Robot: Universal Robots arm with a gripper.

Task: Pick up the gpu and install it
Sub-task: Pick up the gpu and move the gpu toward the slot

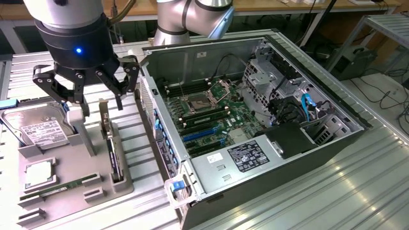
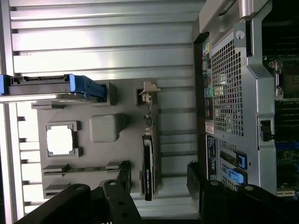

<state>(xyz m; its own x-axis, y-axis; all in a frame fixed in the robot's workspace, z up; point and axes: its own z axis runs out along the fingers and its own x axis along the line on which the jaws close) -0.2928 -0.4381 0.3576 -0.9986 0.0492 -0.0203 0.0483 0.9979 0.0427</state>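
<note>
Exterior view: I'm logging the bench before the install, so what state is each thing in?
gripper: jaws open, empty, hanging above the gpu.
gpu: standing on edge in the grey tray, not picked up.
computer case: lying on its side, side panel off, interior exposed.
hard drive: resting in its tray holder.
memory stick: standing on its long edge in the tray.

Your exterior view looks down at an angle on the computer case point(image 1: 191, 57) and parts tray point(image 1: 89, 163). Your wrist view faces straight down past the gripper point(image 2: 159, 184) from nearer, sharing that tray and the case's rear panel point(image 2: 229, 84).
</note>
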